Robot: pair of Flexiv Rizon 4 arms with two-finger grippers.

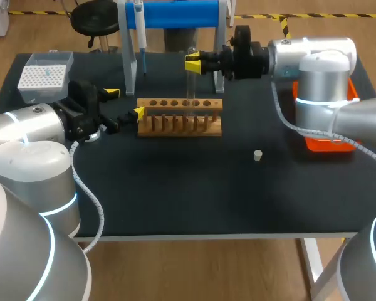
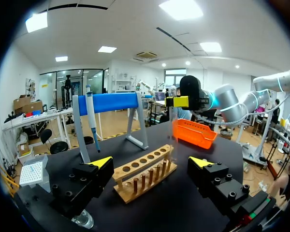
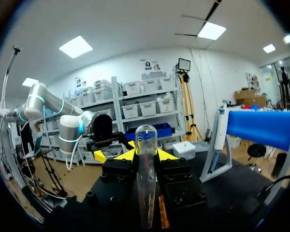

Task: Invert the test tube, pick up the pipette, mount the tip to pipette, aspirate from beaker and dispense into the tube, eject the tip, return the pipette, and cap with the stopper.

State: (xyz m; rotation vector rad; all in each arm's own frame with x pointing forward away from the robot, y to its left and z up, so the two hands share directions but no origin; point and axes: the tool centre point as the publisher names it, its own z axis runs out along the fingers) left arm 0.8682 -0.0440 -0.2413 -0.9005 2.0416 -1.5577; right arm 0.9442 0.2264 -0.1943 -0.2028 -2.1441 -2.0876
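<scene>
Test tube [image 3: 146,179] is held vertical by right gripper [image 1: 196,63], with the long axis upright and the rounded closed end pointing up. It is clamped from both sides near its upper part. Its lower end is seen at wooden rack [image 1: 180,122]; whether it is in a hole cannot be told. Left gripper [image 1: 125,102] is spread wide with nothing held, just beside the rack's left end. Stopper [image 1: 257,155] is seen on the table, well apart from the rack.

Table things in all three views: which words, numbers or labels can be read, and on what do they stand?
None can be read. The pipette, tip box, wooden rack, test tube and orange bin show no legible print; any marks on the pipette are too small to tell.
</scene>
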